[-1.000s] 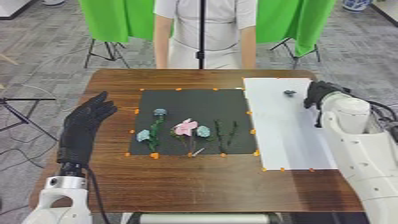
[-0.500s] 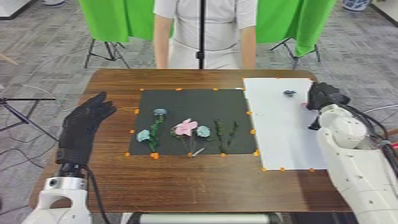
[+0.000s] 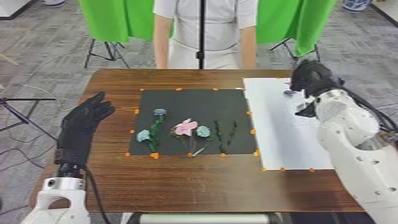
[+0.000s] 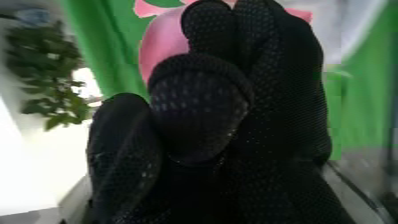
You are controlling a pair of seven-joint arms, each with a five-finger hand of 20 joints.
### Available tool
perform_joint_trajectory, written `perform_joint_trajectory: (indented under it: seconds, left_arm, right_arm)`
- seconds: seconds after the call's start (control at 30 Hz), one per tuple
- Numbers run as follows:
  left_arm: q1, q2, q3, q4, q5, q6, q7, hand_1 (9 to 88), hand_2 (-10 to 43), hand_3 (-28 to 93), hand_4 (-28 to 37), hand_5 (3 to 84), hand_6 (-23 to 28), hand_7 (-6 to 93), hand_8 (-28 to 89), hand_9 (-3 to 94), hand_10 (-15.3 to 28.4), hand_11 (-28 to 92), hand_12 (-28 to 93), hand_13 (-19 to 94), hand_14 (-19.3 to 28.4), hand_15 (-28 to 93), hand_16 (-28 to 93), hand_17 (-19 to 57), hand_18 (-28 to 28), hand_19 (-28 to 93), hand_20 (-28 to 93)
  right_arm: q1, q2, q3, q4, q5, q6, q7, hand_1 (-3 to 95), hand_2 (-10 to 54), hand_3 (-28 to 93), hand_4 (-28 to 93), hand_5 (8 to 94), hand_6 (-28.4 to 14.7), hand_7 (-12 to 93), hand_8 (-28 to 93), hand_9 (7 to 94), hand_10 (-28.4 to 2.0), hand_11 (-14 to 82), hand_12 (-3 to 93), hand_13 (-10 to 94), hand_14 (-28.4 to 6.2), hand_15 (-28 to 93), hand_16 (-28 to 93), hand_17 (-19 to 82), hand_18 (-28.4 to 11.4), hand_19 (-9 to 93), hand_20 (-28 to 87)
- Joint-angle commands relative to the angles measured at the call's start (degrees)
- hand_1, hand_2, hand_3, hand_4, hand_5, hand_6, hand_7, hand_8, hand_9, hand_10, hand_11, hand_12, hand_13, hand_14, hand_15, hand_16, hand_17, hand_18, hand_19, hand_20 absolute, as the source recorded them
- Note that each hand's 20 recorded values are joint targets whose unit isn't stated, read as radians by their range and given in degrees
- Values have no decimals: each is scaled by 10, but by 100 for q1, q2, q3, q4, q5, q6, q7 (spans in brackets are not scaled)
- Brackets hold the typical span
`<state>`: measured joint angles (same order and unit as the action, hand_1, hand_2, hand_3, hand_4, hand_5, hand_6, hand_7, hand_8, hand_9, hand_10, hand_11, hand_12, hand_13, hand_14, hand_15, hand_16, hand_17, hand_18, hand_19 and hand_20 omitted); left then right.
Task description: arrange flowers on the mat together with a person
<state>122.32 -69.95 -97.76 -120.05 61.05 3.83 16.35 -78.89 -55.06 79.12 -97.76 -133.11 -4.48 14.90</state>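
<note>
My right hand (image 3: 313,80) is over the far part of the white sheet (image 3: 271,135), beside a small blue-grey flower (image 3: 289,93). In the right wrist view, the thumb of that hand (image 4: 200,100) presses toward its fingers, with pink petals (image 4: 163,42) showing behind them. On the dark mat (image 3: 182,97) lie a pink flower (image 3: 185,127), blue flowers (image 3: 160,112) with green stems (image 3: 154,137), a light blue flower (image 3: 203,131) and two leafy green sprigs (image 3: 219,135). My left hand (image 3: 82,122) hovers left of the mat, its fingers straight.
Orange tabs (image 3: 252,131) mark the edges of mat and sheet. Brown wood (image 3: 187,185) extends along the near side of the table. A person (image 3: 202,40) stands beyond the far edge. Green leaves (image 4: 44,70) stand in the background of the right wrist view.
My right hand has moved toward the table's far edge and somewhat left, closer to the blue-grey flower. My left hand and the flowers on the mat have kept their places.
</note>
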Motion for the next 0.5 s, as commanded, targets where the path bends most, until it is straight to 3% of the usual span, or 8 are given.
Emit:
perform_joint_trajectory:
  seconds: [0.03, 0.23, 0.5]
  left_arm:
    - [-35, 42, -4, 30, -10, -100, -110, 253, 3, 641, -188, 429, 31, 126, -52, 415, 127, 171, 164, 337, 172, 184, 49, 39, 145, 87, 198]
    - [-86, 95, 30, 54, -15, -122, -110, 253, 4, 640, -188, 429, 30, 128, -52, 416, 127, 171, 164, 337, 172, 183, 50, 40, 145, 87, 198]
    - [-53, 64, 46, 46, 3, -105, -89, 251, 2, 642, -188, 429, 31, 128, -52, 415, 127, 171, 164, 337, 172, 183, 50, 40, 145, 86, 198]
  right_arm:
    - [43, -416, -504, -756, 479, -272, -71, 915, -95, -283, 576, 816, -28, 199, 204, 937, -94, 197, 319, 937, -12, 555, 155, 778, -49, 820, 355]
    - [304, -751, -1105, -626, 684, -582, -43, 908, -95, -283, 581, 816, -26, 196, 206, 937, -94, 198, 328, 937, -10, 557, 157, 777, -49, 823, 355]
    - [466, -997, -1513, -317, 523, -737, -47, 901, -95, -283, 581, 815, -23, 195, 206, 937, -89, 214, 328, 937, -10, 561, 158, 775, -50, 831, 354]
